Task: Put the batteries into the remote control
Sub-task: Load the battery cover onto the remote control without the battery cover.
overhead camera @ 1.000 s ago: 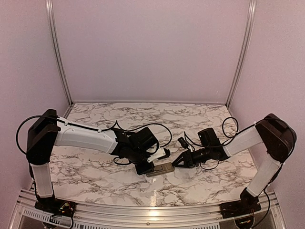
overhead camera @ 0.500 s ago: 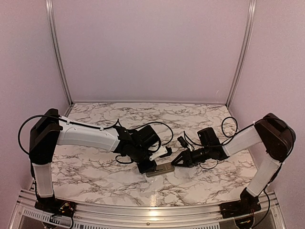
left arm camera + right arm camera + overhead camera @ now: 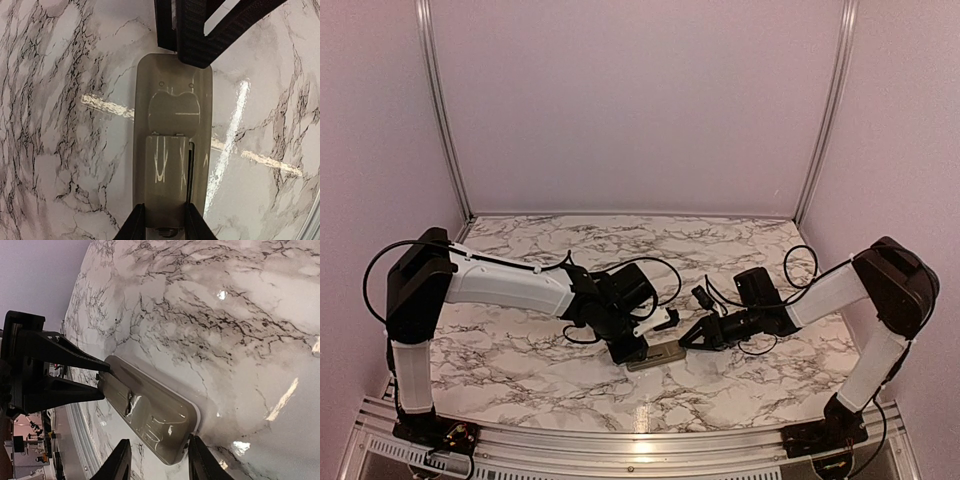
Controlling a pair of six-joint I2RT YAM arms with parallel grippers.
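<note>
Little is changing: left claw (image 3: 164,222) is staying clamped on one end of the remote control (image 3: 172,150), right claw (image 3: 159,440) is straddling the other (grip unclear), so loading is not progressing.

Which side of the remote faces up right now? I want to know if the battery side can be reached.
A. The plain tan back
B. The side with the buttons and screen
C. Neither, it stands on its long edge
A: the remote lies flat on the table with its tan back up. A rectangular panel is outlined on that back, and no buttons or screen show.
</note>
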